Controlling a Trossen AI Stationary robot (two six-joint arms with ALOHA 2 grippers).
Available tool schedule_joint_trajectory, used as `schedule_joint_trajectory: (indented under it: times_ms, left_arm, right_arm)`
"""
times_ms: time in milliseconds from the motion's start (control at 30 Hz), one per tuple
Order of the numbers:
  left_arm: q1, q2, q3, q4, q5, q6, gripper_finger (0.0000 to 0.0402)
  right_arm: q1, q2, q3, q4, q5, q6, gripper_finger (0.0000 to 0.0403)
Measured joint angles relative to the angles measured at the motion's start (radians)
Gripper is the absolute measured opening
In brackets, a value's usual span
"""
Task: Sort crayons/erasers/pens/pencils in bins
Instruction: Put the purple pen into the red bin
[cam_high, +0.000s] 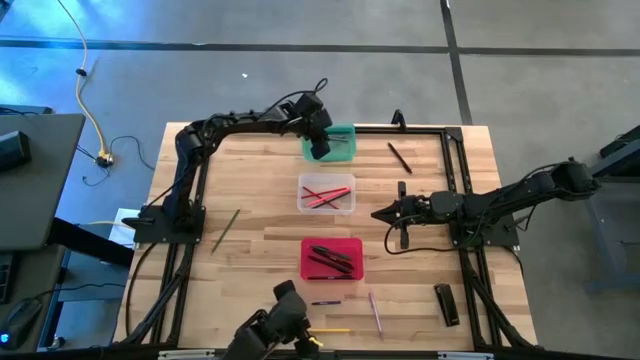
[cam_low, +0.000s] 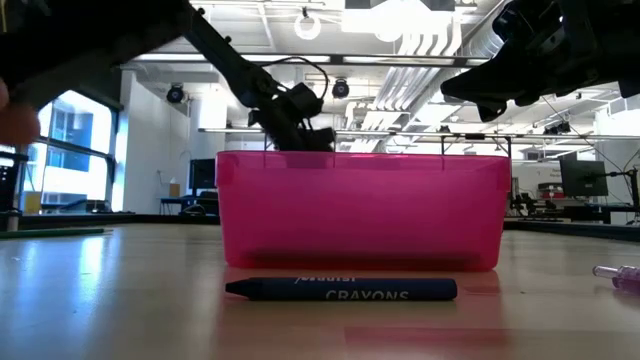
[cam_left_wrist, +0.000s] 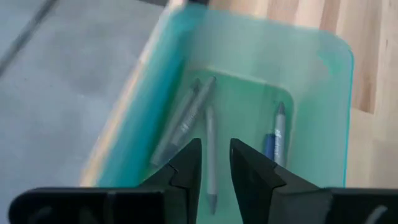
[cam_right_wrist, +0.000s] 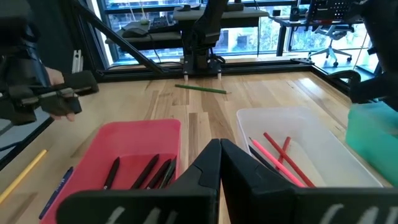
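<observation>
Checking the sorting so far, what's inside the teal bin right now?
The teal bin holds several pens, grey and one blue, lying along its floor. The left gripper, open above it, covers the near end, so the exact count is unclear.

Three bins are set in a row down the middle of the table (cam_high: 260, 190). The middle bin (cam_high: 327, 193) is taken as the landmark. A second bin (cam_high: 338, 143) is placed just beyond it at the far edge, with pens (cam_left_wrist: 186, 118) lying inside. A third bin (cam_high: 332, 258) is placed on its near side, also holding pens (cam_right_wrist: 146, 171). Pencils (cam_high: 325, 195) lie crossed in the middle bin. One pencil (cam_high: 226, 229) lies well to its left. A crayon (cam_low: 342, 290) lies before the nearest bin.
</observation>
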Motion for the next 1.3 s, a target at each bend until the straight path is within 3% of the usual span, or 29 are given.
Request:
schedule_joint_trajectory:
  times_ms: [167, 267, 367, 700, 1000, 1200, 1300]
  left_arm:
    - [-0.014, -0.057, -0.028, 0.027, -0.015, 0.033, 0.0050]
    - [-0.030, -0.109, -0.099, 0.124, 0.039, 0.023, 0.0022]
    - [-0.048, -0.173, -0.214, 0.284, 0.083, -0.013, 0.0003]
    - [-0.143, -0.491, -0.684, 0.767, 0.094, -0.107, 0.0001]
    - [-0.278, -0.772, -1.070, 1.044, 0.087, -0.175, 0.0000]
    - [-0.384, -0.846, -1.268, 1.277, 0.075, -0.252, 0.0000]
    - [-0.444, -0.848, -1.343, 1.404, 0.011, -0.245, 0.0000]
  right_arm:
    - [0.000, 0.000, 0.000, 0.004, 0.026, 0.003, 0.0000]
    - [0.000, 0.000, 0.000, -0.001, 0.036, 0.019, 0.0000]
    - [0.000, 0.000, 0.000, -0.004, 0.037, 0.028, 0.0000]
    - [0.000, 0.000, 0.000, -0.008, 0.054, 0.019, 0.0000]
    - [0.000, 0.000, 0.000, -0.020, 0.110, 0.022, 0.0000]
    - [0.035, 0.000, 0.001, -0.019, 0.190, 0.030, 0.0000]
    - [0.080, 0.000, 0.026, -0.063, 0.227, 0.044, 0.0000]
